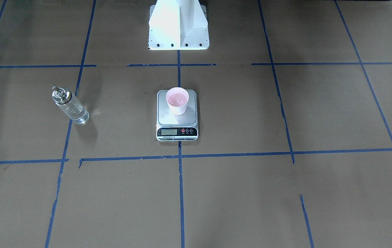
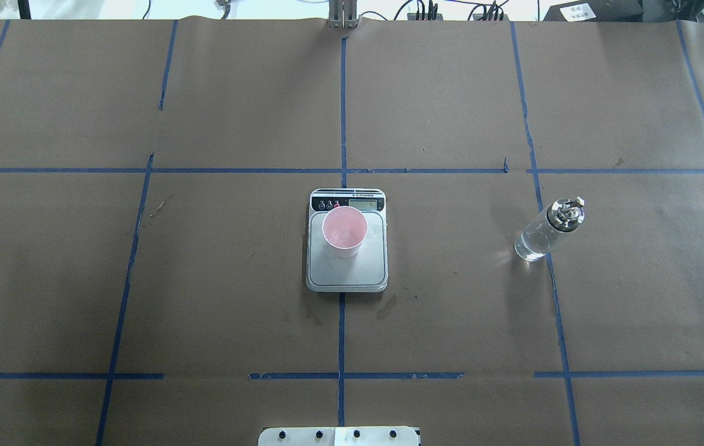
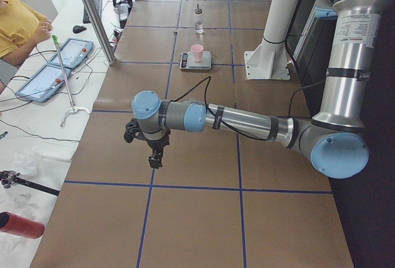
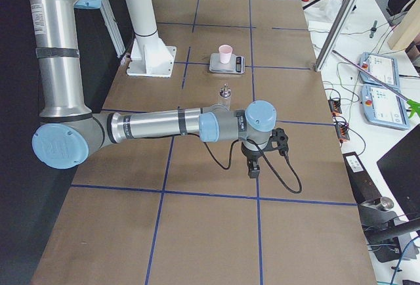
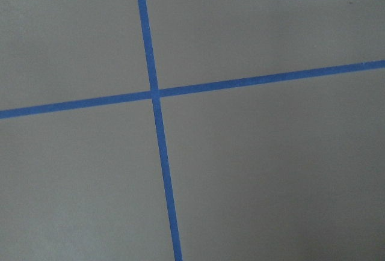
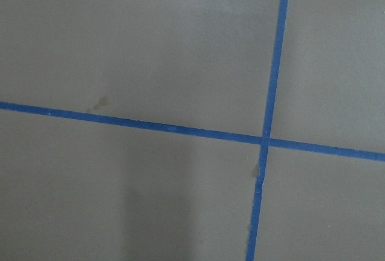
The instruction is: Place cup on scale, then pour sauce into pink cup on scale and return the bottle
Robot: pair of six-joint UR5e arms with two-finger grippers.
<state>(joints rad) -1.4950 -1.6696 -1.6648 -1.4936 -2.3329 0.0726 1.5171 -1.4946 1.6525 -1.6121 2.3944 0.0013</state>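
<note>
**Cup set on the scale, bottle upright off to the robot's right, both arms out at the table's ends.**

The small pale pink tapered cup (image 2: 344, 230) stands on the flat steel-topped digital scale (image 2: 352, 272). The clear glass bottle with a metal spout (image 2: 547, 232) stands upright, well apart from it and nearer the right gripper (image 4: 253, 169). Only bare brown paper (image 2: 451, 310) lies between them. The left gripper (image 3: 155, 159) hangs over the opposite end. I cannot tell how wide either pair of jaws stands.
</note>
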